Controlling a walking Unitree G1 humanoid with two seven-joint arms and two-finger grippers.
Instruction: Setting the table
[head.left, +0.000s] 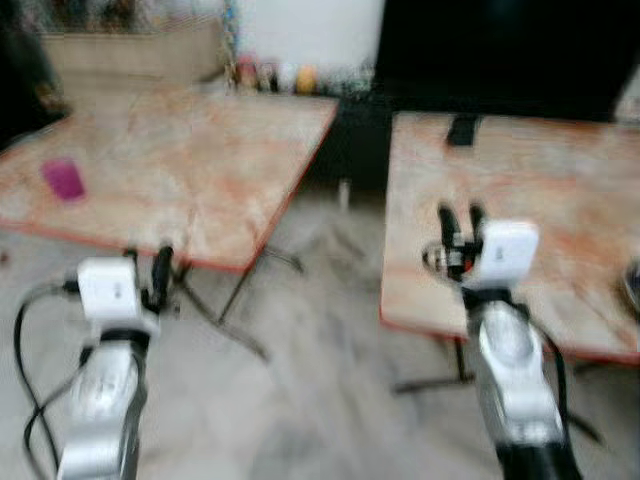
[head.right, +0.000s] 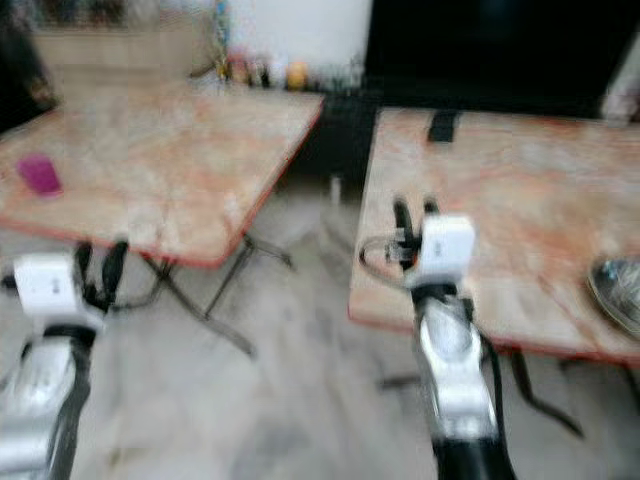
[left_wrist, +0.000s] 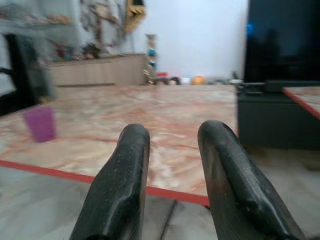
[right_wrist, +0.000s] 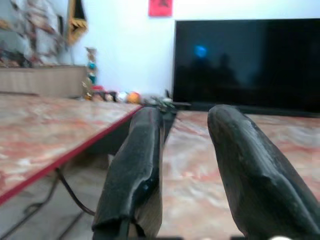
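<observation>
Two marble-patterned tables with red edges stand side by side, the left table (head.left: 200, 160) and the right table (head.left: 520, 190). A purple cup (head.left: 63, 178) stands upright on the left table's left part and appears again as the cup (left_wrist: 40, 123) in the left wrist view. A metal bowl (head.right: 620, 290) rests at the right table's right edge. My left gripper (head.left: 147, 262) hangs open just in front of the left table's near edge, holding nothing. My right gripper (head.left: 461, 220) is open and empty over the right table's near left corner.
A small dark flat object (head.left: 462, 130) lies at the far side of the right table. A floor gap (head.left: 330, 260) with folding table legs separates the tables. Behind stand a large dark TV (right_wrist: 250, 60) and a low cabinet (left_wrist: 95, 72) with small ornaments. Head views are blurred.
</observation>
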